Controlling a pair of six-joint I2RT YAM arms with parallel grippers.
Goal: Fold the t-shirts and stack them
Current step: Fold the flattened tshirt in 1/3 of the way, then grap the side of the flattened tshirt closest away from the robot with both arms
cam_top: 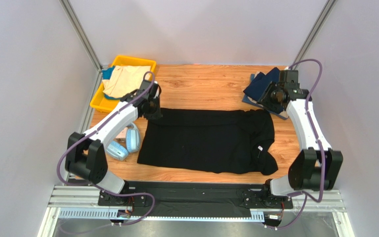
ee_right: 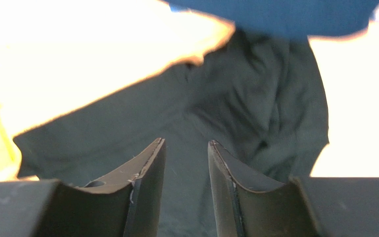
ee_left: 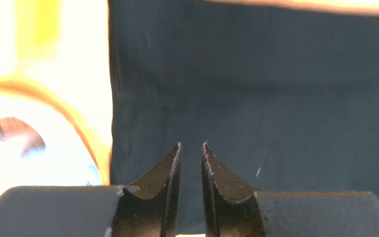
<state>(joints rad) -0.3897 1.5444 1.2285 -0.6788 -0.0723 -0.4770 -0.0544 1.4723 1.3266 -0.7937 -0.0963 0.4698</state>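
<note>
While both arms reach over the black t-shirt (cam_top: 201,140), quick status. It lies flat mid-worktop (cam_top: 201,89), long side running left-right. Its right end is bunched where sleeves and collar are folded in. A small white tag (cam_top: 259,147) shows on that bunched end; too small to read.

At the shirt's far-left corner, the left gripper (ee_left: 191,145) has its fingers parted by a narrow slit. It pinches nothing, with dark cloth below. At the far-right corner, the right gripper (ee_right: 186,142) has its fingers spread wider, also holding nothing.

A folded navy t-shirt (cam_top: 261,84) sits just beyond the far-right corner, partly under the right wrist. Beyond the far-left corner, a beige t-shirt (cam_top: 124,79) lies in a yellow tray (cam_top: 99,102), with teal cloth (cam_top: 108,73) under it. Light-blue headphones (cam_top: 126,142) lie just left of the shirt's left edge.
</note>
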